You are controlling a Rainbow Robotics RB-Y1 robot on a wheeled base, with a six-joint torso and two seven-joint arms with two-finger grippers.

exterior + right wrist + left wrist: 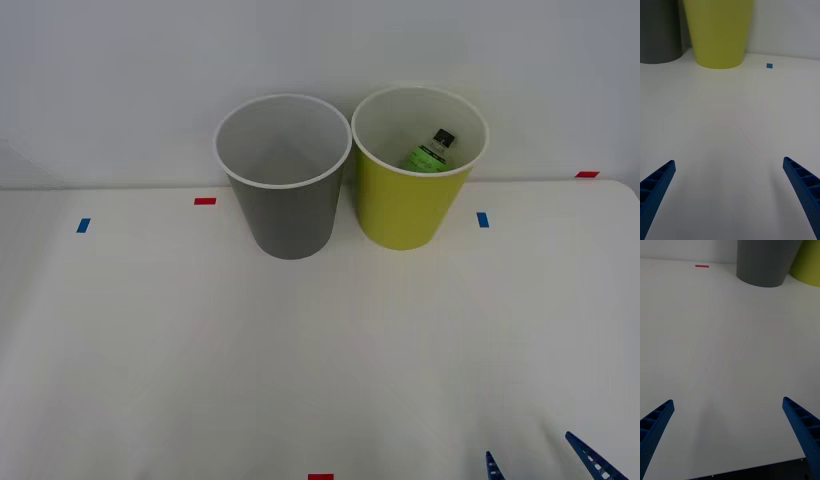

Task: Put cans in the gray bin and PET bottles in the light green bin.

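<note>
The gray bin point(290, 220) and the light green bin point(400, 210) stand upright side by side at the back of the white table. A PET bottle point(428, 153) with a green label and black cap lies tilted inside the light green bin. Cans are out of view, and the part of the gray bin's inside that I see is bare. My right gripper point(535, 462) hangs open and empty at the table's front right, facing the light green bin point(718, 33) with the gray bin point(658, 33) beside it. My left gripper point(728, 400) is open and empty near the front edge, facing the gray bin point(765, 262).
Small tape marks lie on the table: red tape point(205, 201) and blue tape point(83, 225) to the left, blue tape point(483, 219) and red tape point(587, 174) to the right, red tape point(320, 477) at the front. A white wall rises behind the bins.
</note>
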